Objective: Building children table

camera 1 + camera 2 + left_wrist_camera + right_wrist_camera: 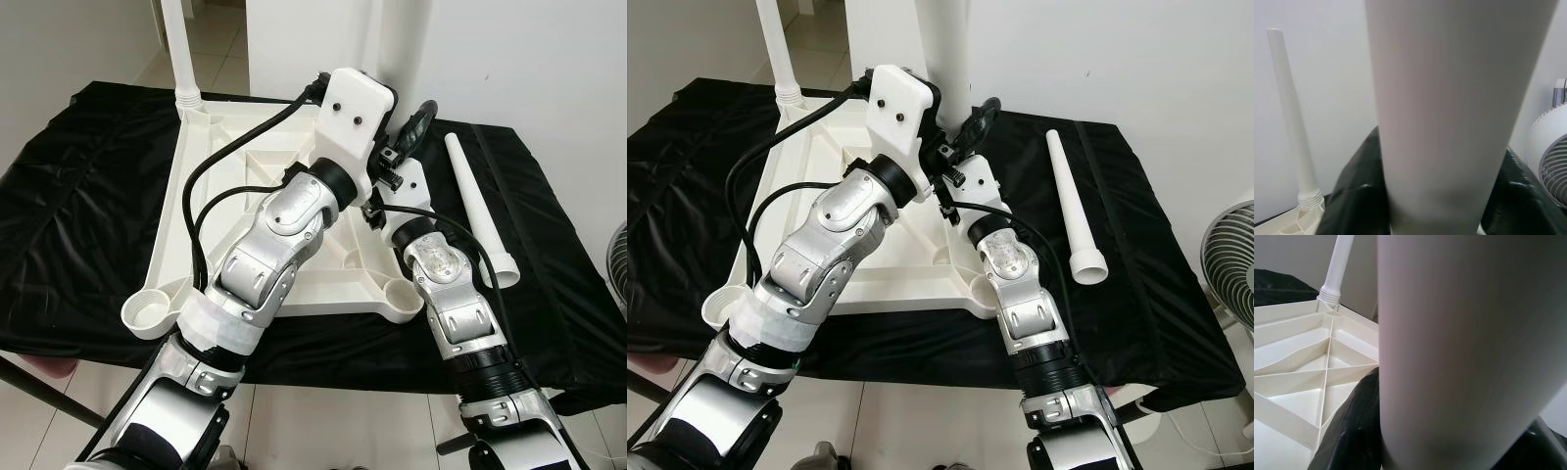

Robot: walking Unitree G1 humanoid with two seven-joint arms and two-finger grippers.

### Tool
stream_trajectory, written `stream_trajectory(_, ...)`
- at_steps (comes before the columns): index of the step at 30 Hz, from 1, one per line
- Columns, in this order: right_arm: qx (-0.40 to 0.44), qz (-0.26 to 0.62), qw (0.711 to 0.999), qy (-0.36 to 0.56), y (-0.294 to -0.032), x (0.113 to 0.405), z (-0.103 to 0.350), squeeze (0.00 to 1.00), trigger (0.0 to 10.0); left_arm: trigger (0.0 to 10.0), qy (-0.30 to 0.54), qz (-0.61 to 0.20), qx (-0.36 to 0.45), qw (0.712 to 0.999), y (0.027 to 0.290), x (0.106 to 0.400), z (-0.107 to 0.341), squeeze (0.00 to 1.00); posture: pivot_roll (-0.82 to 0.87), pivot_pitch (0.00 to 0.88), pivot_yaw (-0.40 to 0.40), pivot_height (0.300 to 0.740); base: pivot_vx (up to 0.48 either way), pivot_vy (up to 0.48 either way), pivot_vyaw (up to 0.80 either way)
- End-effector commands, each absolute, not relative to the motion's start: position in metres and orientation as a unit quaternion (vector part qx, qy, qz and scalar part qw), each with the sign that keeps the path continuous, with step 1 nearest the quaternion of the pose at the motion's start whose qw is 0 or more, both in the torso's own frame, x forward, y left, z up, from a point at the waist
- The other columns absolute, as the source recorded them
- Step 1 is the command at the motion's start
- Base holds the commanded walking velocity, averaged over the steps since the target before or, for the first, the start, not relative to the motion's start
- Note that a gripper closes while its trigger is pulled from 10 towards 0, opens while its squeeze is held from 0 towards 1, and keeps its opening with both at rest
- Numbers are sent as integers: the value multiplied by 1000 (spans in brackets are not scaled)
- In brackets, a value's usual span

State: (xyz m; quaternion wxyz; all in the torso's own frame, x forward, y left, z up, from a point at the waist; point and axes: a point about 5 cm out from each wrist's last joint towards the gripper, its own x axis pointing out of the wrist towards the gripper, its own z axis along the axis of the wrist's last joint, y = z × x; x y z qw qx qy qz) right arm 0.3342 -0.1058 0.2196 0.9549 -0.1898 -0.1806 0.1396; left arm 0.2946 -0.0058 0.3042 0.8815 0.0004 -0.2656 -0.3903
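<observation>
Both silver arms reaching forward and inward over an upturned white plastic tabletop (245,211), converging over its right side. Left gripper (1425,215) bent across from the left at the elbow, its white wrist housing angled high; right gripper (1449,450) coming up from below, forearm nearly straight. Between each pair of black fingers (1352,205), a thick white table leg (945,49), held up in the air over the tabletop's right side, close against both wrist cameras; fingers hugging its sides on both grippers, clamped on the leg. Second leg (182,49) already upright, screwed into the far left corner socket, well apart from the left gripper. Third leg (1073,206) lying flat on the black cloth (78,225), beside the right forearm on its outer side, wide threaded end toward the robot. Tabletop underside showing ribbed cells crossing diagonally; near left corner socket (149,313) a round open cup with nothing in it. Cloth edge near the robot just past the tabletop's near rim; open cloth to the left of the tabletop. White fan (1229,255) off past the cloth on the right; white wall close behind the gripped leg.
</observation>
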Motion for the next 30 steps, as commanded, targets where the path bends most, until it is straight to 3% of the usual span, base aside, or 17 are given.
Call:
stream_trajectory(1, -188, 137, 955, -183, -102, 335, 223, 0, 0, 10000, -256, -428, 4, 867, -17, 289, 301, 933, 123, 80, -55, 740, 0, 0, 0)
stream_trajectory(2, -186, 134, 957, -180, -102, 336, 223, 0, 0, 10000, -253, -431, -4, 866, -17, 289, 301, 1000, 123, 80, -55, 740, 0, 0, 0)
stream_trajectory(13, -176, 118, 960, -180, -103, 338, 223, 0, 0, 10000, -252, -437, -11, 863, -14, 289, 302, 1000, 130, 76, -55, 740, 0, 0, 0)
stream_trajectory(14, -173, 109, 962, -181, -105, 339, 224, 0, 6471, 10000, -252, -436, -8, 864, -14, 289, 302, 1000, 130, 77, -54, 740, 0, 0, 0)
stream_trajectory(16, -173, 109, 962, -181, -105, 339, 224, 0, 6471, 10000, -252, -436, -8, 864, -14, 289, 302, 1000, 130, 77, -54, 740, 0, 0, 0)
stream_trajectory(17, -165, 98, 965, -179, -108, 340, 224, 0, 10000, 10000, -251, -436, -9, 864, -13, 289, 302, 0, 130, 76, -54, 740, 0, 0, 0)
stream_trajectory(30, -118, 40, 976, -176, -123, 344, 226, 0, 10000, 10000, -243, -415, -46, 875, 7, 299, 305, 0, 131, 69, -47, 740, 0, 0, 0)
